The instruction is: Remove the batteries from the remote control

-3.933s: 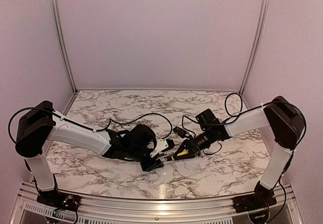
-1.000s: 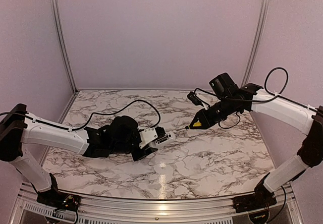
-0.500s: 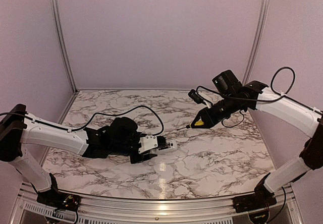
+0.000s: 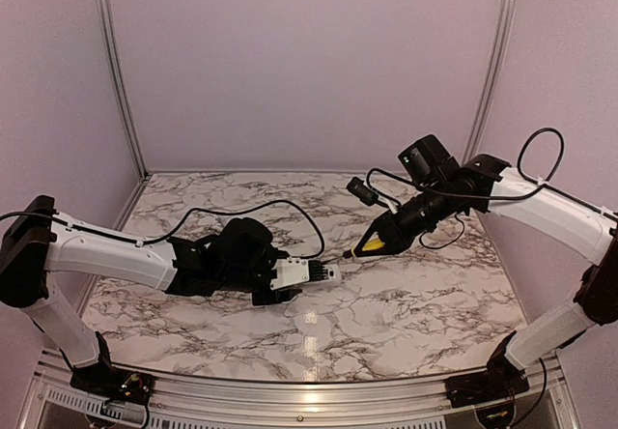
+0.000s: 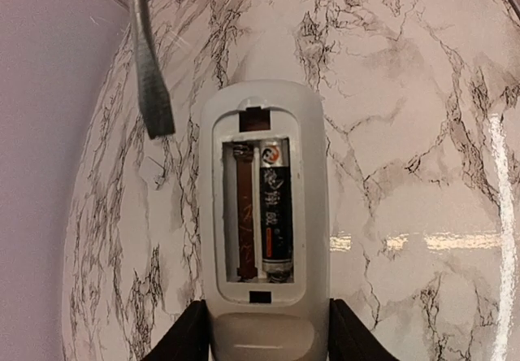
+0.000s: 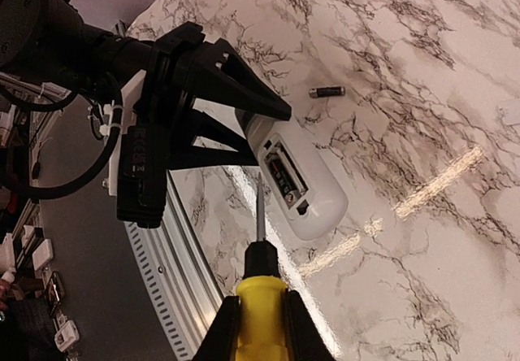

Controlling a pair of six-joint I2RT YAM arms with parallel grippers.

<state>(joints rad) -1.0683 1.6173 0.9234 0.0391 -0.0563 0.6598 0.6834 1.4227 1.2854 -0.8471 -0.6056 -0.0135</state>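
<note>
My left gripper (image 5: 264, 346) is shut on the near end of the white remote control (image 5: 264, 145), holding it just above the table. The back compartment faces up with no cover. One dark battery (image 5: 276, 215) sits in the right slot; the left slot is empty. A second battery (image 6: 327, 92) lies loose on the marble beyond the remote control (image 6: 302, 184). My right gripper (image 6: 260, 332) is shut on the yellow handle of a screwdriver (image 6: 260, 296). Its blade tip (image 5: 154, 109) hovers beside the remote's far left corner, not touching. In the top view the screwdriver (image 4: 370, 245) points at the remote control (image 4: 314, 273).
The marble table (image 4: 406, 303) ends in a metal rail (image 6: 175, 288) at the near edge. Black cables (image 4: 290, 207) loop off both wrists above the surface. Purple walls enclose the back and sides.
The right arm has brought the screwdriver up and slightly right. The left gripper has lifted the remote and turned it. Both grips are unchanged.
</note>
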